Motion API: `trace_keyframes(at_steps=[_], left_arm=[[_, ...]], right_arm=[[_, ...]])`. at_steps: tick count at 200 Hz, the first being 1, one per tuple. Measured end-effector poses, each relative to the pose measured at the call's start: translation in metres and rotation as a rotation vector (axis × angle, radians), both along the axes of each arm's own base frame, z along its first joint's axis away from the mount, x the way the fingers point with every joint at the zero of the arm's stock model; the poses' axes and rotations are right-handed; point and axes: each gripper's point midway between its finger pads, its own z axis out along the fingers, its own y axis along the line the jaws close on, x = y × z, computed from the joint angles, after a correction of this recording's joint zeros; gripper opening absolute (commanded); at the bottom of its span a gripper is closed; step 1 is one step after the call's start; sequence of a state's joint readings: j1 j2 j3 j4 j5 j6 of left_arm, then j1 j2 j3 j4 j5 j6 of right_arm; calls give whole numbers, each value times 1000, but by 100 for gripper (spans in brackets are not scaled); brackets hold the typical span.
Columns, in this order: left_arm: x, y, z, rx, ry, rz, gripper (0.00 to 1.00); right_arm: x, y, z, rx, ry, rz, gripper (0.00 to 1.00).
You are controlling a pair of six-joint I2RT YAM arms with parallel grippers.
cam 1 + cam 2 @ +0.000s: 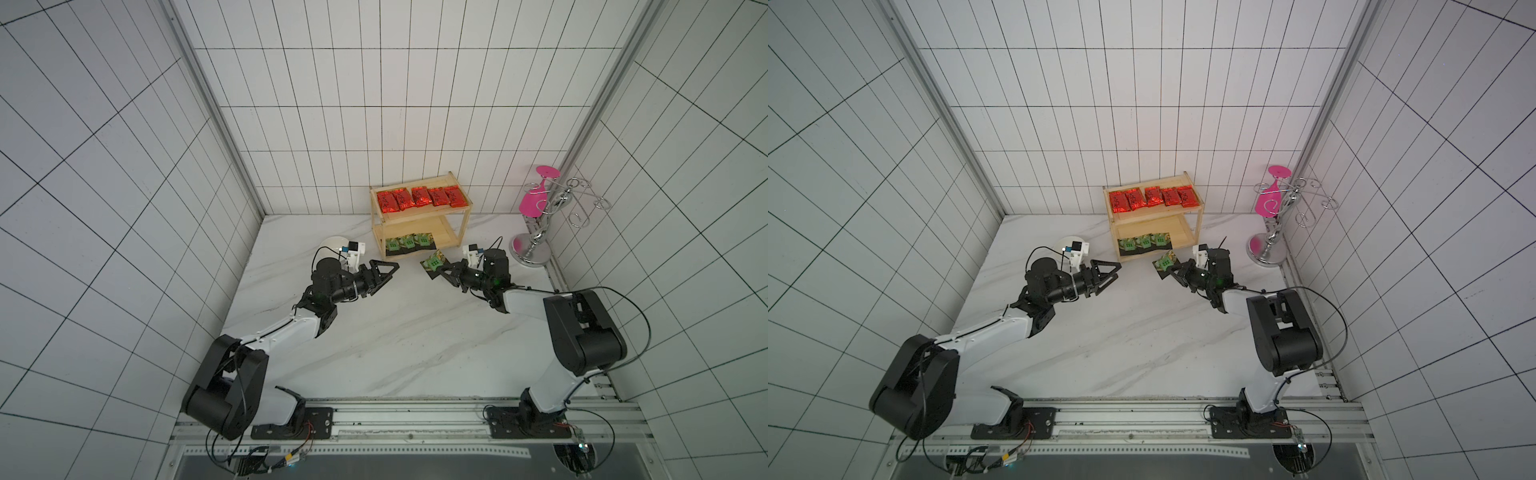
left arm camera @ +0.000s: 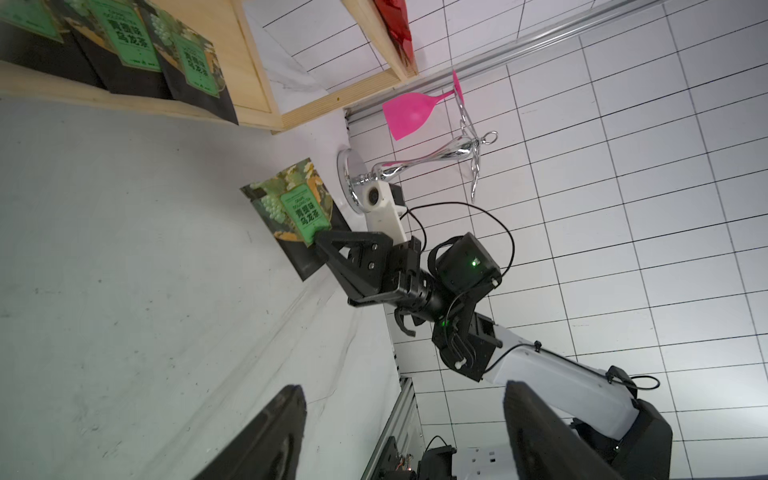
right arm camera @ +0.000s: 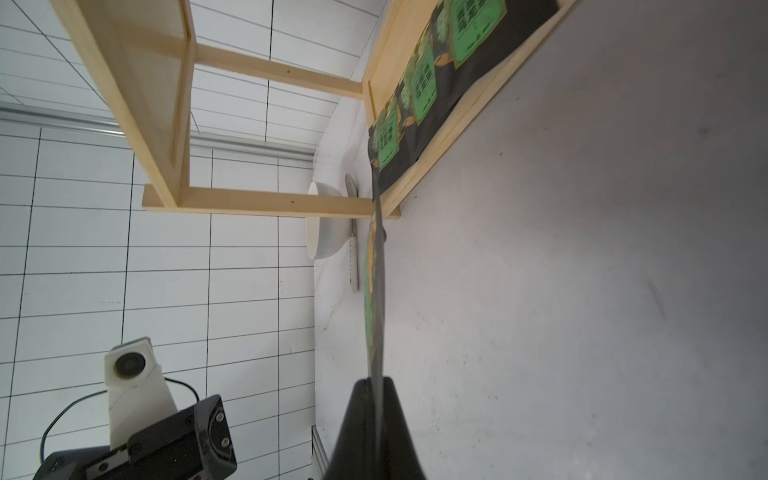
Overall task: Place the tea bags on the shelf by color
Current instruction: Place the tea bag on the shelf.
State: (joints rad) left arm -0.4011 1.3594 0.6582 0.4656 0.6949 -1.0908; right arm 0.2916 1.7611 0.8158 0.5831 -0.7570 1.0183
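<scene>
The wooden shelf (image 1: pixel 464 222) (image 1: pixel 1200 222) stands against the back wall. Several red tea bags (image 1: pixel 419 197) (image 1: pixel 1152 197) lie in a row on its top tier. Three black tea bags with green labels (image 1: pixel 409 243) (image 1: pixel 1144 242) (image 2: pixel 137 41) lie on its lower tier. My right gripper (image 1: pixel 436 270) (image 1: pixel 1169 270) (image 2: pixel 320 245) (image 3: pixel 376 380) is shut on the edge of another black tea bag (image 1: pixel 432 262) (image 1: pixel 1165 262) (image 2: pixel 297 212) (image 3: pixel 374 299), held above the table just in front of the shelf. My left gripper (image 1: pixel 392 272) (image 1: pixel 1116 272) (image 2: pixel 404 386) is open and empty, to the left of that bag.
A white bowl (image 1: pixel 332 243) (image 1: pixel 1067 243) (image 3: pixel 324 232) sits left of the shelf, behind my left wrist. A chrome wire stand (image 1: pixel 536 245) (image 1: pixel 1271 245) (image 2: pixel 415 164) with a pink glass (image 1: pixel 534 203) (image 2: pixel 405 116) stands in the back right corner.
</scene>
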Motion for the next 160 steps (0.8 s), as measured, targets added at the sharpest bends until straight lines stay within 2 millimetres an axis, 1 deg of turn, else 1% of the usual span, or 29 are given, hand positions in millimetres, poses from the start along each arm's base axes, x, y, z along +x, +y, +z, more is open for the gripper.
trace_keyframes(at_steps=[24, 44, 55, 86, 120, 142, 160], left_arm=[[-5, 2, -22, 63, 60, -9, 79], [-7, 4, -32, 92, 83, -13, 79], [-9, 5, -35, 104, 93, -15, 79], [-10, 6, -41, 122, 106, -18, 78], [-12, 7, -45, 136, 112, -22, 77], [-13, 8, -47, 144, 117, -24, 77], [-13, 8, -48, 146, 115, -25, 77]], right_arm=[[30, -9, -5, 9, -15, -22, 0], [53, -16, -6, 41, -25, -55, 0], [63, -18, -7, 60, -25, -72, 0], [90, -16, -8, 115, -20, -102, 0], [113, -14, 2, 137, -45, -107, 0], [126, -18, 10, 153, -59, -118, 0], [136, -24, 4, 165, -41, -135, 0]])
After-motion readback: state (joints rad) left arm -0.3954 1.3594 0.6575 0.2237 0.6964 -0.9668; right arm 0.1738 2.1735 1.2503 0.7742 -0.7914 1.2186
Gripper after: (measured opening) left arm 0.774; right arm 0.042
